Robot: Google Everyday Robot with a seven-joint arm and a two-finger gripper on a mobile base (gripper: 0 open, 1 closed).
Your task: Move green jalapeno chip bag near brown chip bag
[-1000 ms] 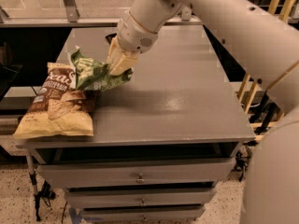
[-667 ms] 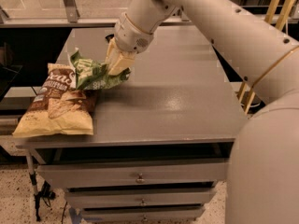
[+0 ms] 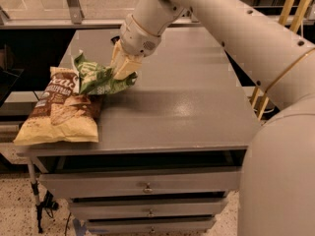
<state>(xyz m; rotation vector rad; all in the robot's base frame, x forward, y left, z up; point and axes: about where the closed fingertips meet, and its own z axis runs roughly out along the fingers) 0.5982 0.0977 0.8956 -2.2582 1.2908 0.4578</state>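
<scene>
Now the pincer (image 3: pixel 123 72) lets go of the green jalapeno chip bag (image 3: pixel 96 80) — beside the brown chip bag (image 3: pixel 60 113).

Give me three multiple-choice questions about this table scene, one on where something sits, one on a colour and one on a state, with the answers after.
1. Where does the brown chip bag lie on the grey table?
A) front-left corner
B) back-right corner
C) dead centre

2. What colour is the bag at the end effector?
A) red
B) light green
C) blue

3. What is the end effector doing?
A) hanging open, far from both bags
B) letting go of the green jalapeno chip bag
C) shut on the brown chip bag

Answers:
1 A, the bag lies along the table's front and left edges.
2 B, the crumpled foil is light green with white lettering.
3 B, the end effector lets go of the green bag's right end, just right of the brown chip bag.
</scene>
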